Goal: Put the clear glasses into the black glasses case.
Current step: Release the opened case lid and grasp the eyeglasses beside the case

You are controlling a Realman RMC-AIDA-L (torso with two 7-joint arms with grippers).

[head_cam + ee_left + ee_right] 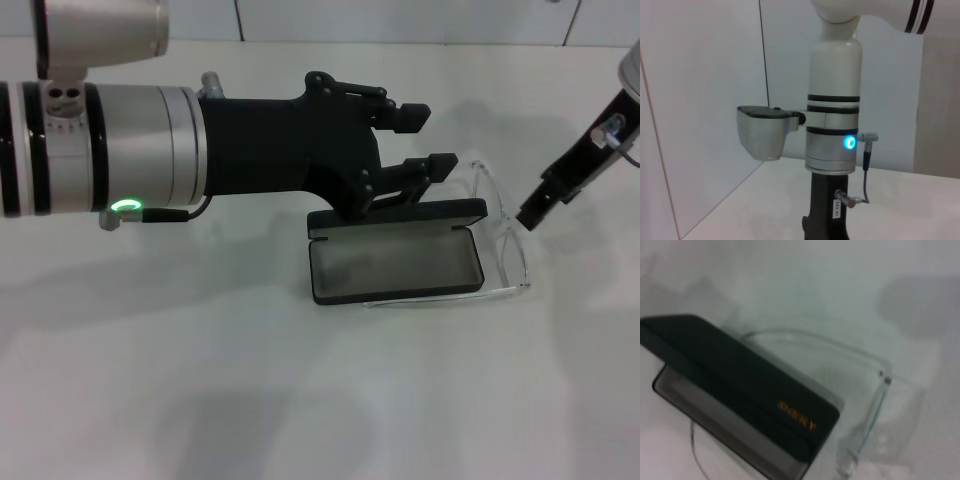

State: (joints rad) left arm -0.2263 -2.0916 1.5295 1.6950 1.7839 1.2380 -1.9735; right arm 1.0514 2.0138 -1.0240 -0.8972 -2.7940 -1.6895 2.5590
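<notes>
On the white table (300, 400), the black glasses case (395, 262) lies open, the clear glasses (505, 240) wrapped round its right end, arms running along its length. My right gripper (528, 215), nearer, hangs just beside the lens, fingers unreadable; my left gripper (428, 140) hovers spread, empty.

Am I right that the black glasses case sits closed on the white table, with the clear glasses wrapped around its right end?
Not quite: the matte black rectangular glasses case is open, its hinged lid raised and the grey lining exposed. The head view shows this. The rest holds: it sits on the white table, with the transparent plastic wraparound glasses around its right end.
</notes>
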